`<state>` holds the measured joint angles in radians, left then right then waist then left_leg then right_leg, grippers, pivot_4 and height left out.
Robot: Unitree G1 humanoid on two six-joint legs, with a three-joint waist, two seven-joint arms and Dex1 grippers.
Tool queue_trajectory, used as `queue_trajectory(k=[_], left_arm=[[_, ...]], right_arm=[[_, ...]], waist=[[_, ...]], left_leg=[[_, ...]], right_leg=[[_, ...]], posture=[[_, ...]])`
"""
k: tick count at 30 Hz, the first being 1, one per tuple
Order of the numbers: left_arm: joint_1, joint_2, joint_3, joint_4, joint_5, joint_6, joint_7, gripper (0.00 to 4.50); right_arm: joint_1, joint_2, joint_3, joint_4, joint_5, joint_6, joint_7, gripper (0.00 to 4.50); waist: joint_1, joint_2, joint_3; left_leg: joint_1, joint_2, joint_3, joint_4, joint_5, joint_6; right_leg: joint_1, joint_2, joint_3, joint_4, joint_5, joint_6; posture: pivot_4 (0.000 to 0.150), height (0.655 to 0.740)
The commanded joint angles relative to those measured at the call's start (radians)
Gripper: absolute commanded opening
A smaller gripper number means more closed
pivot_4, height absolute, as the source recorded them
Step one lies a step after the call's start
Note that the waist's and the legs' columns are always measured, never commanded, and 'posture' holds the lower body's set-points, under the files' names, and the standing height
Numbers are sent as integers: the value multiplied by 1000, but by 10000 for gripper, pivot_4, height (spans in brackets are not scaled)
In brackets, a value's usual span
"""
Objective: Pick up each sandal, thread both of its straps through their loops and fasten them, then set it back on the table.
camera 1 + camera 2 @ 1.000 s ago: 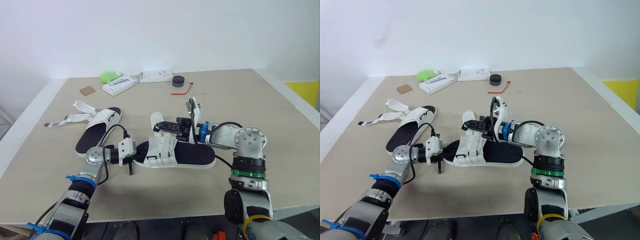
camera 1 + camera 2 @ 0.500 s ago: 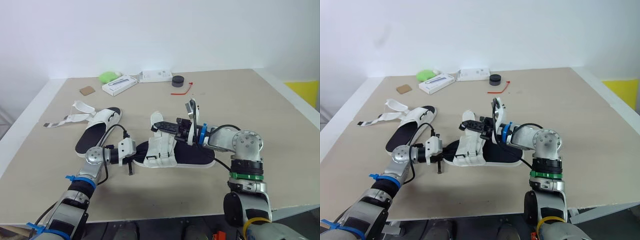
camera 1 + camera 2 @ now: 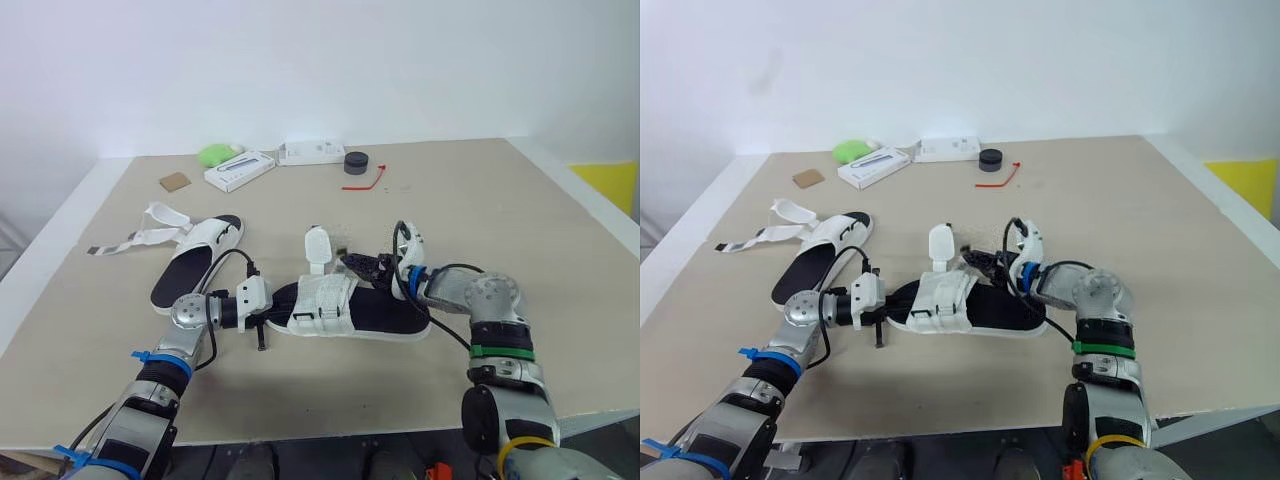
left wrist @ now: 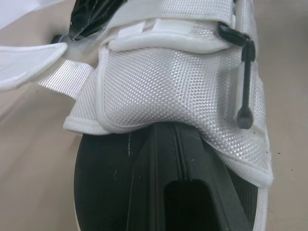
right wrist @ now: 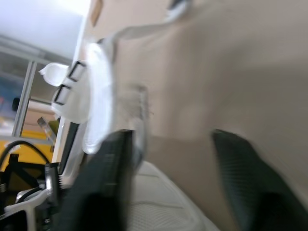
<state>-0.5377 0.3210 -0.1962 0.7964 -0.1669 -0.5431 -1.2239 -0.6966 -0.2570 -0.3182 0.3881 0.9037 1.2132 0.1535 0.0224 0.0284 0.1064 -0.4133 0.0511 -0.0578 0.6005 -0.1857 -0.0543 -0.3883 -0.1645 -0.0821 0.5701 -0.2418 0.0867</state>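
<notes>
Lying flat at centre front of the desk: sandal, black footbed, white mesh upper, toe end toward the left arm, heel toward the right.
- White webbing crosses the upper.
- One strap stands up from the sandal's far side, tip free, held by nothing.

Left tool: at the toe end, against the sandal. It is pressed together.

Right tool: low over the footbed, just behind the upper and near the raised strap. Its two fingers are spread, with bare desk between them in the right wrist view, pinching nothing.

Second sandal: farther back on the left side of the desk, well apart from the first. Same black footbed; its white straps lie undone, trailing out over the desk to the left.

Along the far edge of the desk, left to right:
- brown square
- green lump
- white box
- second white box
- black puck
- red tie
</notes>
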Motion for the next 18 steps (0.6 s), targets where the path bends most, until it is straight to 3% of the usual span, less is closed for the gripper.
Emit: queue_trajectory(k=[1, 9, 12, 18], left_arm=[[118, 2, -128, 162, 155, 110, -33, 0], [108, 1, -128, 165, 155, 115, -37, 0], [105, 1, -128, 166, 156, 115, -38, 0], [102, 0, -128, 165, 155, 115, -36, 0]], right_arm=[[-54, -5, -54, 27, -1, -14, -2, 44765], [-203, -116, -99, 2, 35, -12, 147, 44765], [-279, -179, 6, -29, -13, 23, 234, 44765], [-428, -194, 182, 137, -144, 111, 296, 44765]], waist=[[0, 0, 0], [0, 2, 2], [0, 5, 3], [-1, 2, 3]], left_leg=[[0, 0, 0, 0, 0, 0], [1, -1, 0, 0, 0, 0], [1, -1, 0, 0, 0, 0], [3, -1, 0, 0, 0, 0]], right_leg=[[0, 0, 0, 1, 0, 0], [0, 0, 1, 2, 0, 0], [0, 0, 1, 2, 0, 0], [-1, -1, 2, 2, 0, 0]], posture=[[1500, 7400], [1500, 7400], [1500, 7400], [1500, 7400]])
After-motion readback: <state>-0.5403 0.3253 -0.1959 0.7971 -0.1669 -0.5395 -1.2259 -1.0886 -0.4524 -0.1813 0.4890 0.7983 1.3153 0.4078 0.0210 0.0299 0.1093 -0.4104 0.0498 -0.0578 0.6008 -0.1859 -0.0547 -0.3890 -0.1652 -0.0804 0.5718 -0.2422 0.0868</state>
